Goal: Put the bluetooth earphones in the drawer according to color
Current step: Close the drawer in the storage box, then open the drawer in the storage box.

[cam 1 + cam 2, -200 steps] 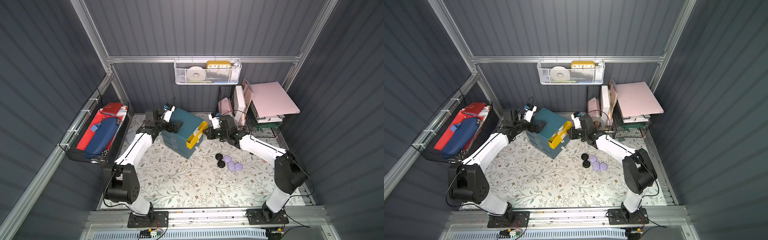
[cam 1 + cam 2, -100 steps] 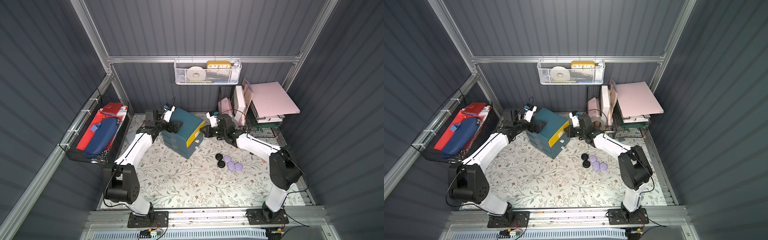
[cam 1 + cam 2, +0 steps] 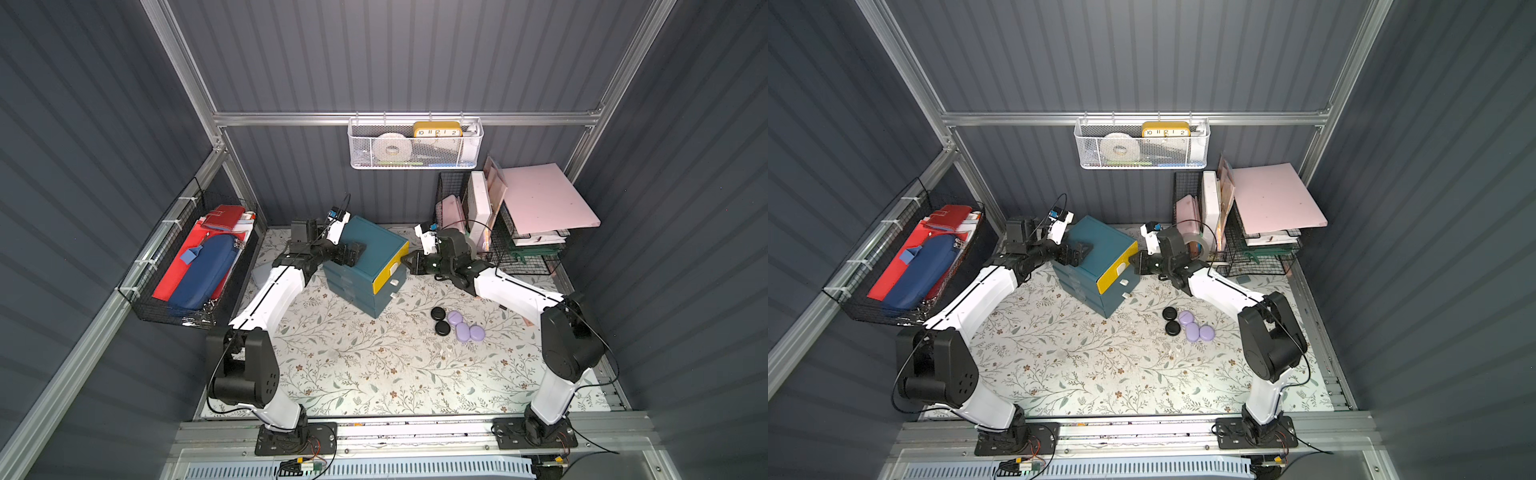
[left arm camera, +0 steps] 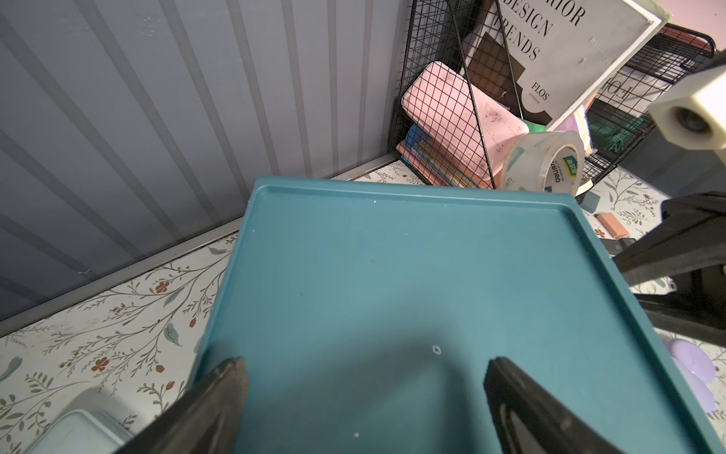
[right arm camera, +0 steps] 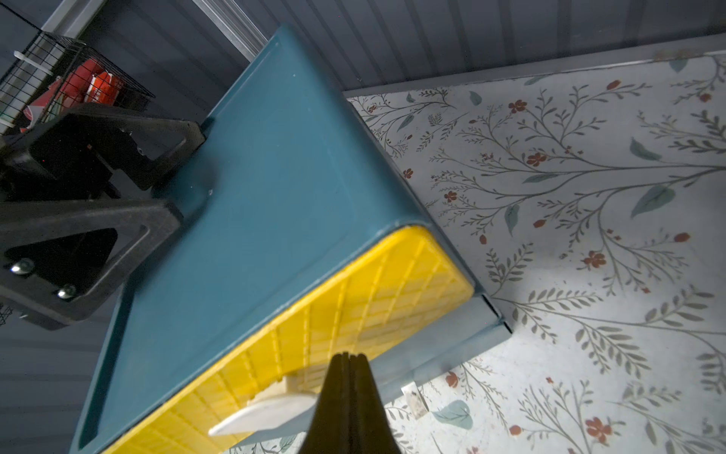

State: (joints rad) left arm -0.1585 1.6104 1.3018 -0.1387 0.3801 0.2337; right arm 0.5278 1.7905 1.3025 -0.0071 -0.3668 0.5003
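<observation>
Yellow drawer point(image 5: 353, 306) shut; white cases unseen, likely done. Two black cases point(image 3: 437, 313), three lavender cases point(image 3: 462, 331) left on mat point(image 3: 353, 365) near cabinet point(image 3: 374, 245). Right gripper point(image 5: 345, 357) closed empty at drawer front; left gripper point(image 4: 365, 369) wide on cabinet top.

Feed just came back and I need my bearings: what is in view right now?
cabinet: one, teal, rear of table
yellow drawer: one, cabinet's top tier
black earphones: two, on table beside cabinet
lavender earphones: three, clustered by black ones
mesh basket: one, white, hung high at rear
wire basket: one, black, hung at robot's left
wire rack: one, black, rear right corner
tape roll: one, clear, by rack
left gripper: open, over cabinet top
right gripper: shut, at yellow drawer's front
</observation>
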